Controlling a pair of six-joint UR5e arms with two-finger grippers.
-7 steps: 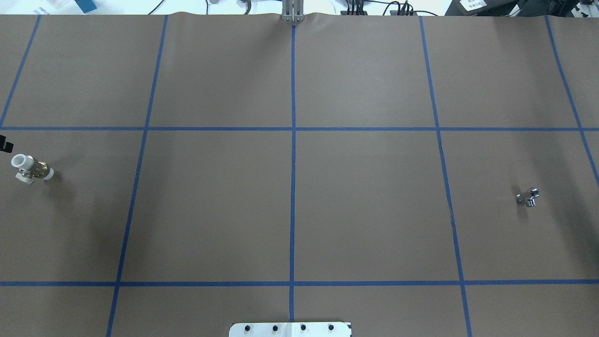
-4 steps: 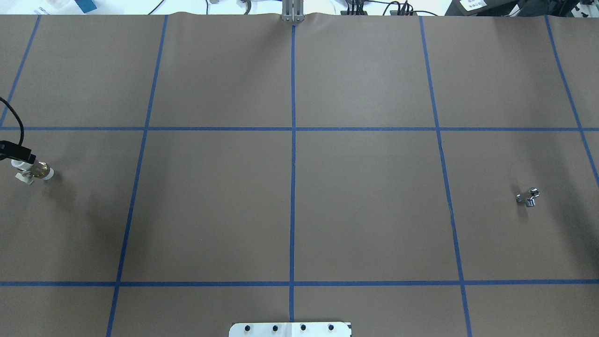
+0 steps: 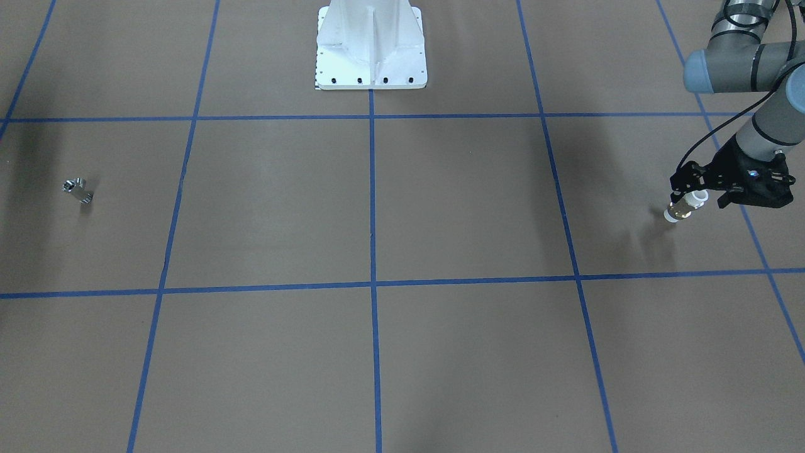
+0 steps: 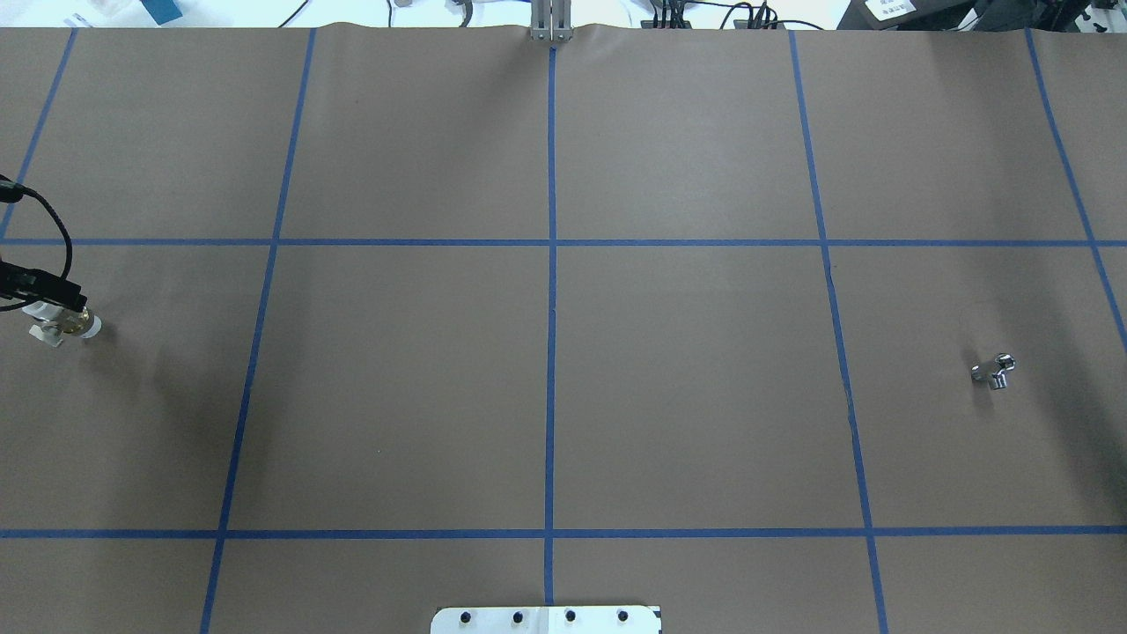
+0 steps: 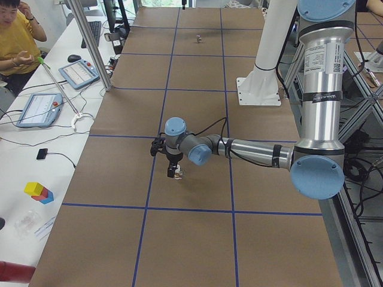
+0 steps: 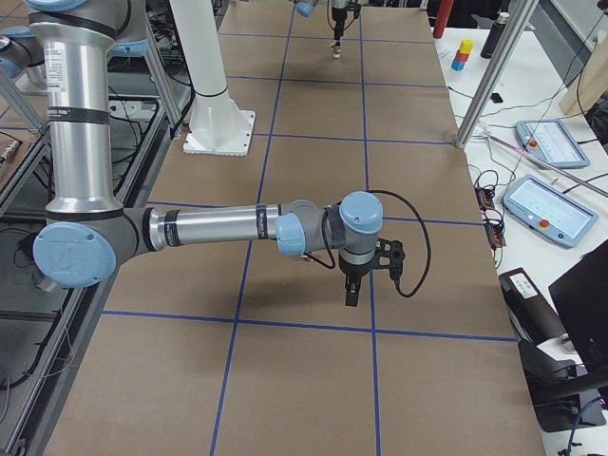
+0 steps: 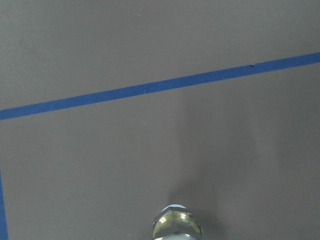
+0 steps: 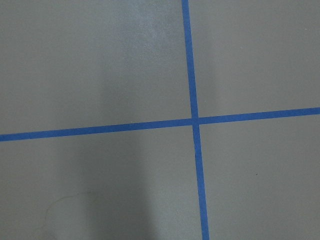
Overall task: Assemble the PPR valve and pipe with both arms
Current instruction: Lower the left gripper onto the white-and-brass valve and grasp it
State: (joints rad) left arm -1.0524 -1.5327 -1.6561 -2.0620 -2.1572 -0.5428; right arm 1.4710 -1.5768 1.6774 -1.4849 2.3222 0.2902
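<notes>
Left claw spread above the PPR valve — right claw, cannot tell — pipe well apart

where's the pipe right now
In the overhead view the pipe lies on the table at the robot's right, far from the PPR valve at the left edge.

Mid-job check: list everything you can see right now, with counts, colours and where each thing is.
valve: one, white and brass, table's left end, at the left claw.
pipe: one, silver, table's right end, alone.
table: one, brown cover, blue tape grid.
base plate: one, white, robot's side, centre.
tablets: two, pale blue, side bench.
person: one, yellow shirt, at the bench.
left claw: black, open above the valve.
right claw: black, over the table; open or shut, cannot tell.
</notes>
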